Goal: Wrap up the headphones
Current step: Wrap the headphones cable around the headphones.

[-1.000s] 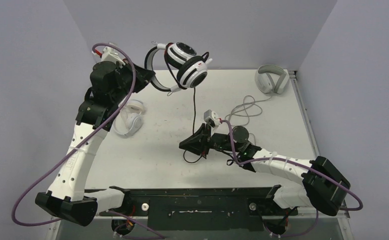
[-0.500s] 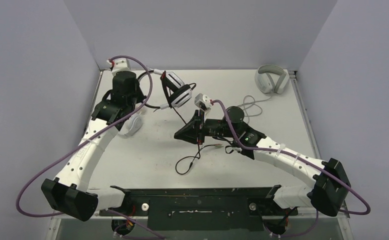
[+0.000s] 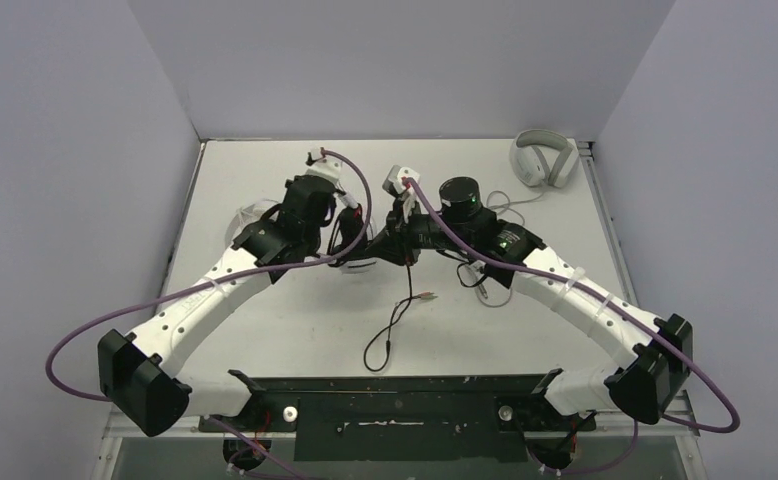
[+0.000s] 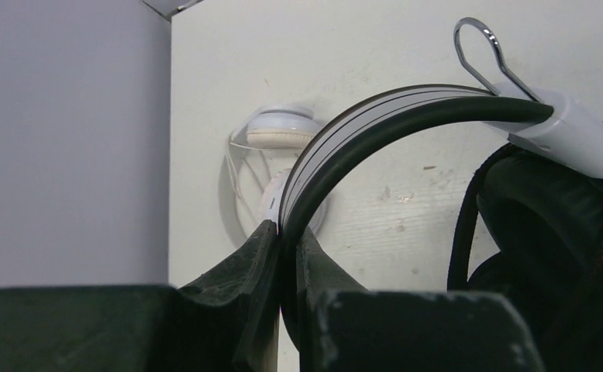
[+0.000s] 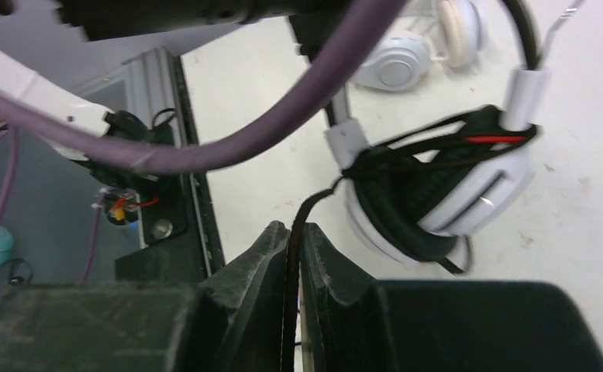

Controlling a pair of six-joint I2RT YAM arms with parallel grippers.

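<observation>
With the left gripper (image 4: 287, 236) clamped on the headband (image 4: 376, 116) of the black-and-white headset (image 5: 469, 194) and the right gripper (image 5: 292, 232) pinching its black cable (image 5: 308, 203), winding needs steady tension.

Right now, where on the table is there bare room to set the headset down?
Bare: near strip between cable and right arm; back left corner of the table. Crowded: the middle, where both arms meet at the headset.
</observation>
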